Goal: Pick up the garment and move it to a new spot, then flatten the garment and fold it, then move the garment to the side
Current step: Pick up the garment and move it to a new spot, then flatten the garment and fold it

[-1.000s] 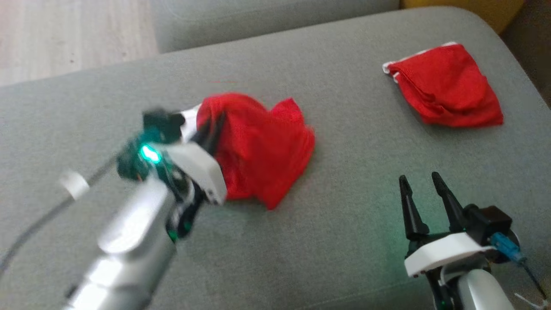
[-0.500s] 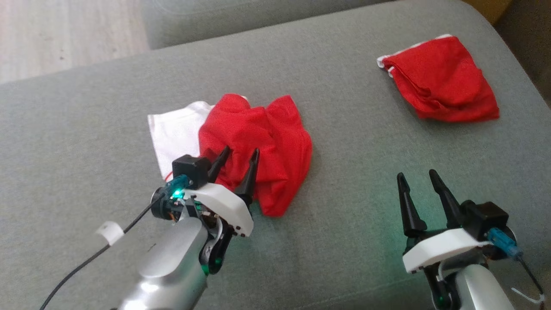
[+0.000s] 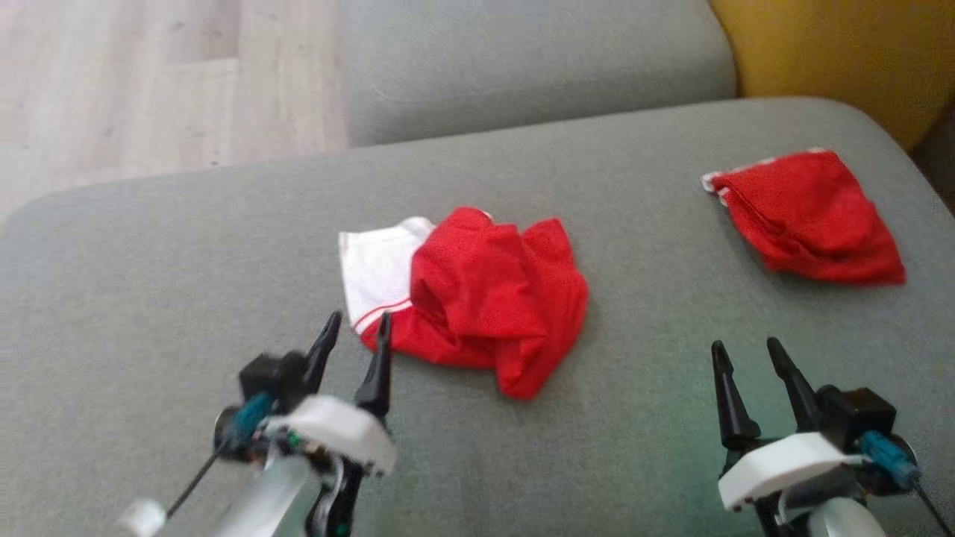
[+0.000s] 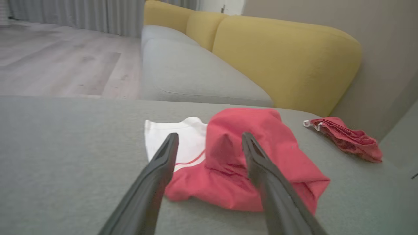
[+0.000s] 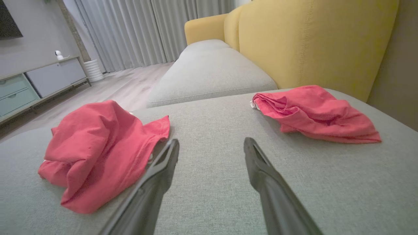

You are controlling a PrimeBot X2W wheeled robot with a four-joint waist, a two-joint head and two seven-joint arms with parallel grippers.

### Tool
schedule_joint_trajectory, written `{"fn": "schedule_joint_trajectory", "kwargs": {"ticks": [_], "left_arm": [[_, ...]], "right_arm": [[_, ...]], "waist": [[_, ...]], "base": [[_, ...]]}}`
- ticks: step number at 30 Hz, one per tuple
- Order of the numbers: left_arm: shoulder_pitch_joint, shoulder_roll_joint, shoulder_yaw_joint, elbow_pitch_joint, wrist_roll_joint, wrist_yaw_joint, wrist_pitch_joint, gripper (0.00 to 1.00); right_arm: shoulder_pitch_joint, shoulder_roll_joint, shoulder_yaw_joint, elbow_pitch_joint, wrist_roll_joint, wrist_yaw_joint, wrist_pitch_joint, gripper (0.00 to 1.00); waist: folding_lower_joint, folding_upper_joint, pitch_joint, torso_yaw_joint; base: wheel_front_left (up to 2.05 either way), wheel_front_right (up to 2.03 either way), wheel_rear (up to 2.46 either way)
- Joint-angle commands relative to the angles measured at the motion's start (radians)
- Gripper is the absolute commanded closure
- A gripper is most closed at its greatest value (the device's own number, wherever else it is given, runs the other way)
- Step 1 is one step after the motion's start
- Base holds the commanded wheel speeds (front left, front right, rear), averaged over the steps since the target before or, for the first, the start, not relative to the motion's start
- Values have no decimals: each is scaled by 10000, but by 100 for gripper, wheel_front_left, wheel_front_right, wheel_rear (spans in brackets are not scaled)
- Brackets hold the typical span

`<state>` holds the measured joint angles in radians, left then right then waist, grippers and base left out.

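The garment [image 3: 492, 306] is red fabric with a white panel [image 3: 377, 268] and thin stripes where the two colours meet. It lies crumpled in a loose heap near the middle of the grey cushion [image 3: 149, 298]. The white panel lies fairly flat on its 9 o'clock side, the red bulk is bunched in soft folds, and one corner trails toward 5 o'clock. A second red garment [image 3: 809, 216] lies well apart at 2 o'clock from it. It is folded flat into a rough wedge, with white trim at its 10 o'clock corner.
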<state>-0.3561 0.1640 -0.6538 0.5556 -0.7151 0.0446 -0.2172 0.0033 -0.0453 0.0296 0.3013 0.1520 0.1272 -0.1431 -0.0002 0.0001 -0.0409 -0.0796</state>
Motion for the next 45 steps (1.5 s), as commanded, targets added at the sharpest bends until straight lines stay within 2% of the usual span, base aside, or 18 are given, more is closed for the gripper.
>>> {"fn": "schedule_joint_trajectory", "kwargs": {"ticks": [1,6,9,15,22,45], "left_arm": [[5,321,496,-533,-89,160,-175,0],[1372,827,899,-1539,-83,750,-342,0],[2402,1054,1335,-2363,-46,1254,-411,0],[3574,1249,1731,-3256,180,1729,-438,0],[4054,1391,1821,-3679,420,1933,-442,0],[4083,1428,1754,-3841,377,2086,-367,0]], "right_arm": [[-183,-49,206,-417,-89,35,-3,0],[138,-49,198,-506,-99,35,79,0],[387,-49,226,-515,-62,35,90,0],[671,-49,279,-434,98,35,50,0],[603,-49,303,-233,124,35,-38,0],[408,-49,348,130,123,35,-111,0]], "waist": [[2,-1,-302,330],[2,-1,-538,649],[2,-1,-676,824],[2,-1,-748,1007],[2,-1,-724,1081],[2,-1,-570,1140]], "base": [[0,0,0],[0,0,0],[0,0,0],[0,0,0],[0,0,0],[0,0,0]]}}
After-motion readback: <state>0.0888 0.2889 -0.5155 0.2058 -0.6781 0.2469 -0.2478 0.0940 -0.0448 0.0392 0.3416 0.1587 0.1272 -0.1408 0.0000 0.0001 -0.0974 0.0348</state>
